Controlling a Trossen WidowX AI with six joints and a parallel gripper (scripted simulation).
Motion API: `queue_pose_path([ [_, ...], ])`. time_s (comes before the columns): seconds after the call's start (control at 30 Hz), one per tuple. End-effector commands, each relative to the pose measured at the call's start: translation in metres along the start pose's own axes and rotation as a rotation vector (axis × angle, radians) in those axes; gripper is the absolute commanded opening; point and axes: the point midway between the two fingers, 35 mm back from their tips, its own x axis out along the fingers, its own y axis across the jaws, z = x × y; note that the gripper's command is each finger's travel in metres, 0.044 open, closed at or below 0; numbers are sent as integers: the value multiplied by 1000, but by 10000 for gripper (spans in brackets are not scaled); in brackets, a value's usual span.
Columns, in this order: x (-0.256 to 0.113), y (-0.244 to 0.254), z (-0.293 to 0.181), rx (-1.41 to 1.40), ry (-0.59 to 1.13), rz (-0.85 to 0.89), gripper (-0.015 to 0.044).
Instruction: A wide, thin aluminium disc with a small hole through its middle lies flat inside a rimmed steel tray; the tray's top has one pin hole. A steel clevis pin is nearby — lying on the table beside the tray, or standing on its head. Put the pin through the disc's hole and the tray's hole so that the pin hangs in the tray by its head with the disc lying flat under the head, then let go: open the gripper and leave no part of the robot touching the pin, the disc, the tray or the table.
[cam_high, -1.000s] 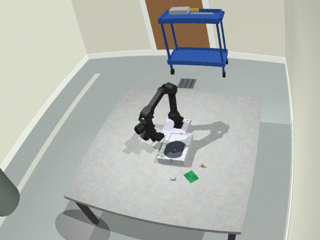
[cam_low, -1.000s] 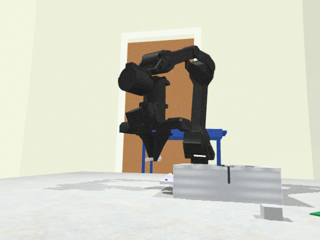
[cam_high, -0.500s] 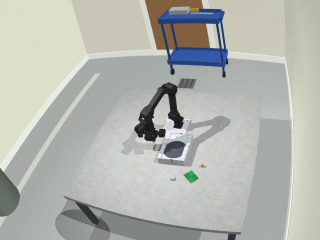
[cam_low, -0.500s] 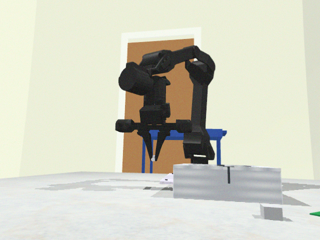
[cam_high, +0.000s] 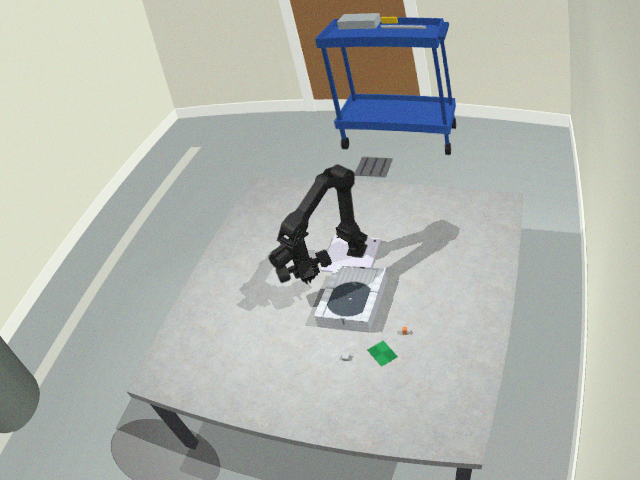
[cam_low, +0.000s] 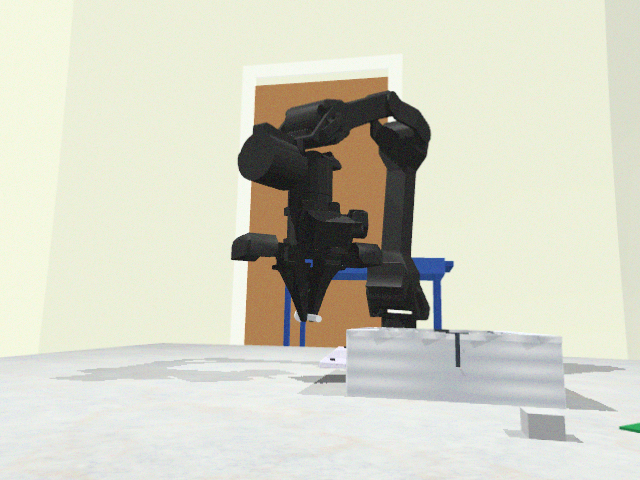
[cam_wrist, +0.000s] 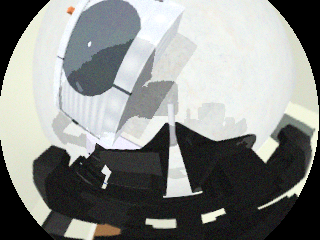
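Steel shows pale between the fingertips of the gripper (cam_high: 309, 281) (cam_low: 308, 316) (cam_wrist: 172, 127), which is nearly shut, its 2 fingers pinching the clevis pin (cam_low: 315, 318) (cam_wrist: 171, 114). The pin lies roughly level in the exterior view, held above the table (cam_high: 232, 361) (cam_low: 155, 428) (cam_wrist: 240, 60) and clear of the tray (cam_high: 377, 294) (cam_low: 403, 364) (cam_wrist: 155, 20). Taking the tray as the dial's centre in the top view, the fingertips hang toward 10 o'clock. The dark-looking disc (cam_high: 341, 299) (cam_wrist: 100, 30) lies flat inside the tray, with 1 small pale spot at its middle; whether the 2 holes line up, I cannot tell. On the table, 1 orange block (cam_high: 404, 330) (cam_wrist: 70, 10) sits at 4 o'clock, 1 green square (cam_high: 382, 353) (cam_low: 631, 427) at 5 and 1 grey block (cam_high: 345, 357) (cam_low: 542, 424) at 6. Beyond the table, the blue cart (cam_high: 377, 42) (cam_low: 429, 266) stands near 12 o'clock.
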Motion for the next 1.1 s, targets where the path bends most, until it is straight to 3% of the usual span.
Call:
queue_pose_path([
  [0.0, -2, 0, 0, -167, -1, -6, 0],
  [1.07, -3, 1, 2, -1277, 3, -8, 0],
])
